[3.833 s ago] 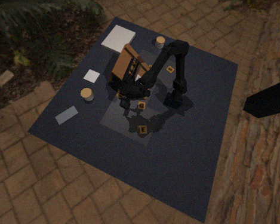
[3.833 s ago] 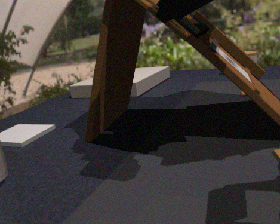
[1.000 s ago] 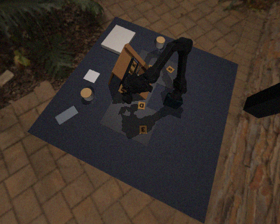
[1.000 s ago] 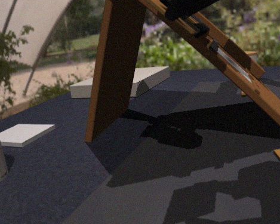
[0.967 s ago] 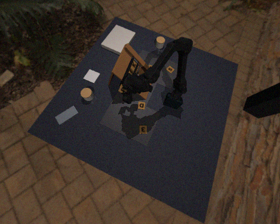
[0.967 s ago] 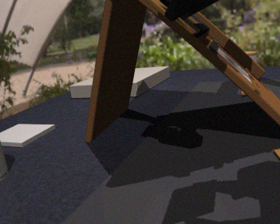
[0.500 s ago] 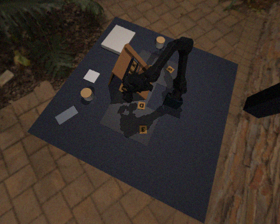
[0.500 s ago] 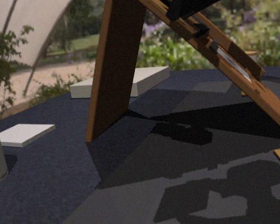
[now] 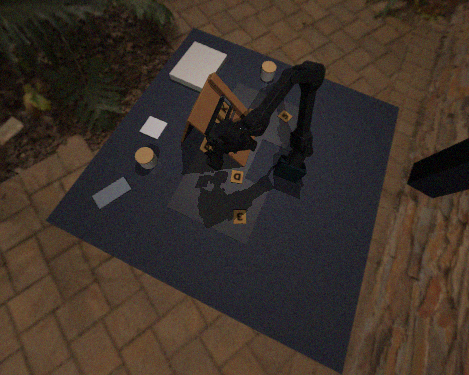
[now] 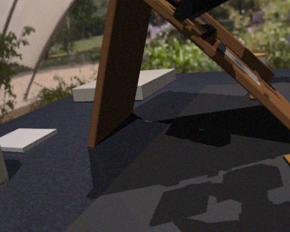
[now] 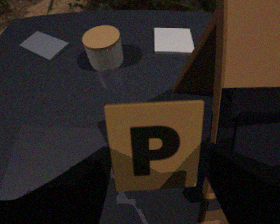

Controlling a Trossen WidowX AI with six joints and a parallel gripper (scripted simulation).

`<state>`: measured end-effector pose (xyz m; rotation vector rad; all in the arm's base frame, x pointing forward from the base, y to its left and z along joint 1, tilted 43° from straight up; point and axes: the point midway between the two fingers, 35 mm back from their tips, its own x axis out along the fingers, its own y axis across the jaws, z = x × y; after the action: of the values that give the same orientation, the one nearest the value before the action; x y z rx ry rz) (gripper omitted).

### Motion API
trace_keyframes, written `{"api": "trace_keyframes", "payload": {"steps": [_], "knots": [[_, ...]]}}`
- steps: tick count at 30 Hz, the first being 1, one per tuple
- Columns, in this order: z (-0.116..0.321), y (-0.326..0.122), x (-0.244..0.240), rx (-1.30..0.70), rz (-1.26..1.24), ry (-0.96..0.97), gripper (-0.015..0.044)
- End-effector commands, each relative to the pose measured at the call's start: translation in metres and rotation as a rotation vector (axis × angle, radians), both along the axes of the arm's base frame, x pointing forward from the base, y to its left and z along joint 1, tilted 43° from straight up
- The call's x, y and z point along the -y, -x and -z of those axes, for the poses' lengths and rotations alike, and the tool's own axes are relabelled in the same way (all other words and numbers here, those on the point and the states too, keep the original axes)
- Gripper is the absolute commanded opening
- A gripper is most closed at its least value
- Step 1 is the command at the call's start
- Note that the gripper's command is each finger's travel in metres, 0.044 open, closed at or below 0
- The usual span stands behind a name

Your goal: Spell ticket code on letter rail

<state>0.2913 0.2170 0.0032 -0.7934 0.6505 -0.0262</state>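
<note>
My gripper (image 9: 208, 148) (image 11: 155, 150) is shut on a wooden tile marked P (image 11: 155, 145), which faces the wrist camera upright. The tile is just off the near side edge of the sloped wooden board (image 9: 202, 106) (image 11: 255, 45); whether it touches the rail is hidden. A lettered tile (image 9: 224, 109) shows on the board's rail beyond the gripper; other rail contents are hidden by the arm. Loose tiles lie flat: one marked D (image 9: 237, 176), one like a 3 or turned E (image 9: 240, 217), and one like a G (image 9: 285, 116). The ticket's code is not legible.
A white-sided cup with a tan top (image 9: 145, 158) (image 11: 103, 47), a white square (image 9: 153, 127) (image 11: 173, 40) and a grey-blue card (image 9: 112, 192) (image 11: 44, 45) lie left of the board. A thick pale block (image 9: 199, 64) and another cup (image 9: 268, 71) are behind.
</note>
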Motion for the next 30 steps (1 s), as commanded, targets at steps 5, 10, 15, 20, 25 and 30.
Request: {"api": "trace_keyframes", "payload": {"steps": [5, 10, 15, 20, 25, 30], "knots": [[-0.003, -0.001, 0.002, 0.000, -0.004, -0.001, 0.0000], [-0.005, -0.002, 0.004, 0.000, -0.004, -0.001, 0.0000], [-0.007, -0.002, 0.006, 0.000, -0.004, 0.000, 0.0000], [-0.009, -0.003, 0.008, 0.000, -0.004, 0.000, 0.0000], [-0.010, -0.003, 0.009, 0.000, -0.004, 0.000, 0.0000], [-0.012, -0.004, 0.011, 0.000, -0.004, 0.000, 0.0000]]}}
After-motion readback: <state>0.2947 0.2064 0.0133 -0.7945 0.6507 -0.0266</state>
